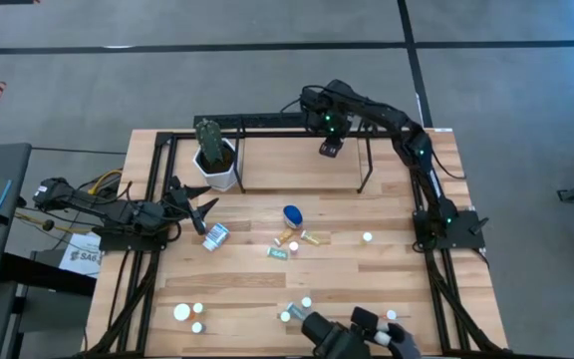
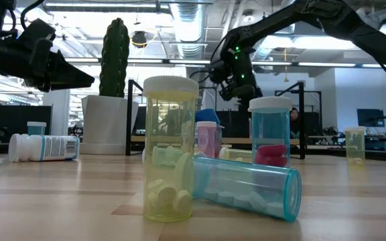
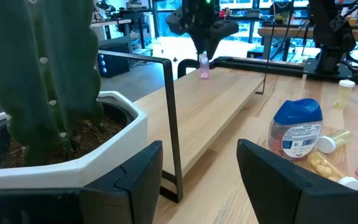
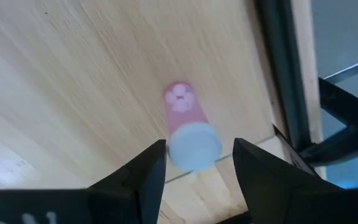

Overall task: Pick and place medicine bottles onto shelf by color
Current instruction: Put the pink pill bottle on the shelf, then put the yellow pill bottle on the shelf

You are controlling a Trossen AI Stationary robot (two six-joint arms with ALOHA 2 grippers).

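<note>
A: We're over the shelf (image 1: 297, 165) with the right gripper (image 4: 194, 163), and directly under it a pink bottle (image 4: 188, 127) stands upright on the board, white cap up.

B: Fingers (image 4: 143, 171) parted on either side of that cap, and we see a sliver of gap on each side, so nothing is gripped.

A: From the left wrist we catch the same pink bottle near the shelf's far end, just below the right gripper.

B: Our left gripper (image 1: 199, 211) waits beside the cactus pot (image 1: 217, 160), fingers partly open, holding nothing.

A: The other bottles lie on the table (image 1: 367, 289) in front of the shelf (the blue rounded one (image 1: 293, 214) nearest it), with a white one (image 1: 214, 236) on its side by the left gripper.

B: Down low we see a yellow bottle (image 2: 169, 150) upright, a teal one (image 2: 246, 187) toppled against it.
</note>
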